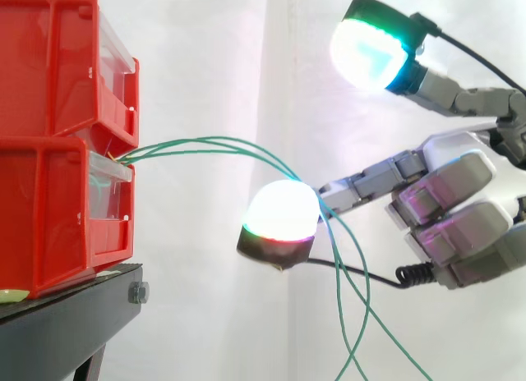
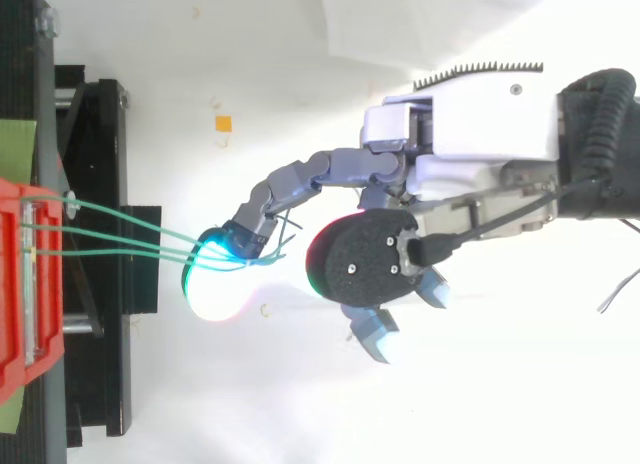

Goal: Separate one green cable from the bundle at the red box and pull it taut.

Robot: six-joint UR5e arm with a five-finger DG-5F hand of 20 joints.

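— What does the side view tell that the top view does not?

— It shows how the green cables run. They come out of the lower red bin, arch to the right, pass over one glowing pad and then hang down loose to the bottom edge. The top view adds another thing: three cables leave the bin apart from each other and meet at that same pad.

— And the bins?

— There are two, one stacked on the other, on the black stand. The cables come from the open front of the lower one, just under the upper red bin. What else lies inside, one cannot tell.

— How is the hand held?

— It comes in from the right and it is spread. One finger reaches toward the bins and carries the cables on its tip; nothing pinches them. Another finger points up high, well apart from the first, and the rest are folded near the palm.
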